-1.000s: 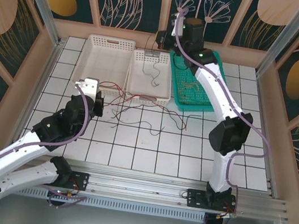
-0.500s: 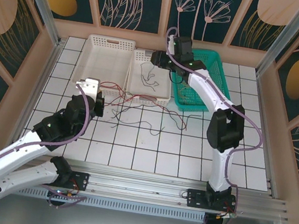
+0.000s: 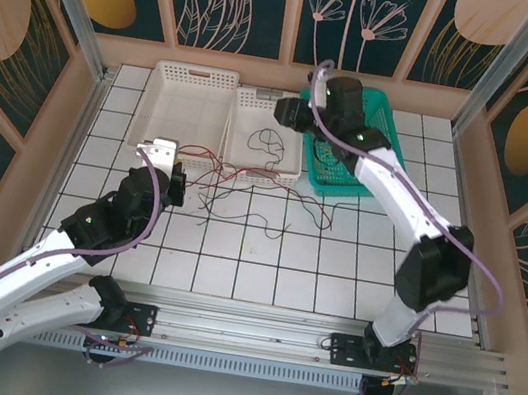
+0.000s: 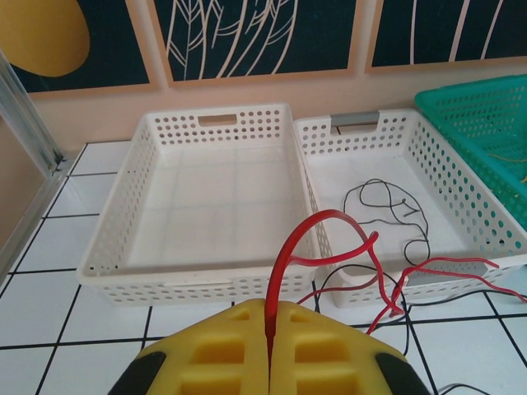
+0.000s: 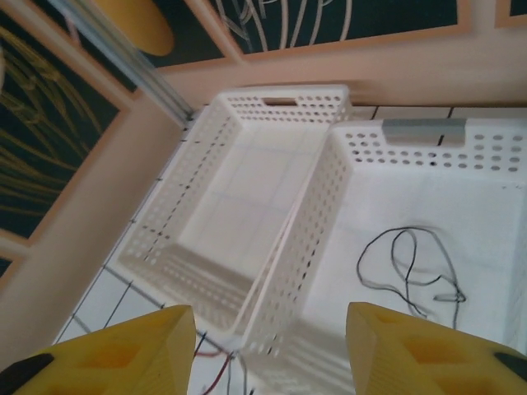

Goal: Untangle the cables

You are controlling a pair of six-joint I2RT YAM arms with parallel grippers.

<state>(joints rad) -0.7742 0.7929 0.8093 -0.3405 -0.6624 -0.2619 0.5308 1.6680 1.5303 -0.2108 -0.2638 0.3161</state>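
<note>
The cables lie in a loose tangle of red, dark and olive strands on the white tiled table, just in front of the two white baskets, spreading from beside the left arm across toward the green basket. One red wire rises out of that tangle in an arched loop; the left gripper is clenched on its near end, yellow pads pressed together with the wire pinched in the seam between them; further red strands run close along the front rim of the middle basket. A black wire lies apart from the tangle, loosely curled on the floor of that middle basket. The right gripper hangs above the right part of the middle basket, released, its yellow fingers spread wide with nothing between them; the right arm reaches over the green basket to get there. The left basket stands side by side against the middle one, and the green basket sits just to the middle one's right, all three along the far edge of the table.
</note>
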